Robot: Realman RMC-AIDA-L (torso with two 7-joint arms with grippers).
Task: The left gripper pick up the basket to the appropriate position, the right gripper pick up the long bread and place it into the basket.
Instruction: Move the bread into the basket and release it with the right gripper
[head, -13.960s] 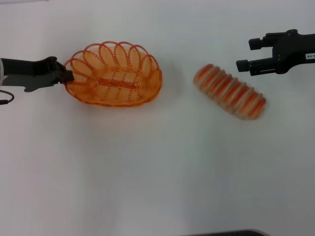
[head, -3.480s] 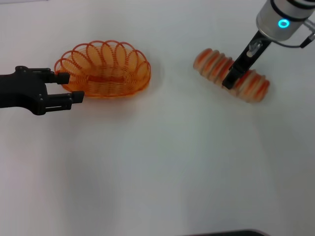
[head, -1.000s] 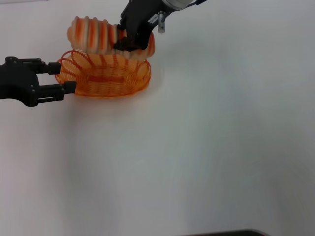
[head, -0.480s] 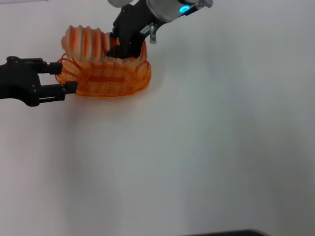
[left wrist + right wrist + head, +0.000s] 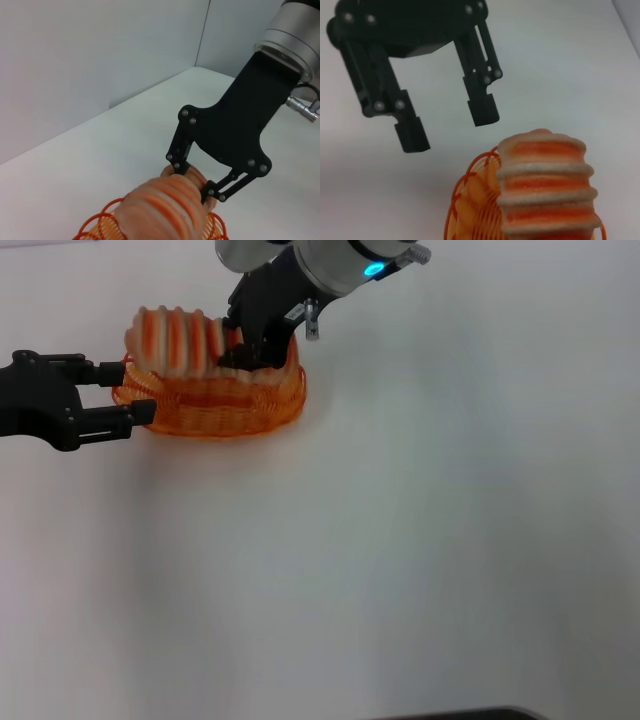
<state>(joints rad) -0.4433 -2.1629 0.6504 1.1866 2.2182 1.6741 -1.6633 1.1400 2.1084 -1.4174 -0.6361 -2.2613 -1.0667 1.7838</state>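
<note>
The orange wire basket (image 5: 250,410) sits on the white table at the far left. The long bread (image 5: 175,338) lies lengthwise over it, its right part still held above the basket and its left end above the rim. My right gripper (image 5: 245,355) reaches down from behind and is shut on the bread's middle. My left gripper (image 5: 138,392) is open and empty at the basket's left end, a little apart from the rim. The left wrist view shows the right gripper (image 5: 192,182) on the bread (image 5: 165,212) and the basket (image 5: 100,227). The right wrist view shows the bread (image 5: 545,190), the basket (image 5: 470,210) and the left gripper (image 5: 447,130).
The white table (image 5: 400,540) stretches bare to the right and front of the basket. A pale wall (image 5: 100,50) stands behind the table in the left wrist view.
My right gripper has carried the bread from the table right of the basket left to above it. The left gripper has opened and risen, and the basket has stayed nearly in place.
</note>
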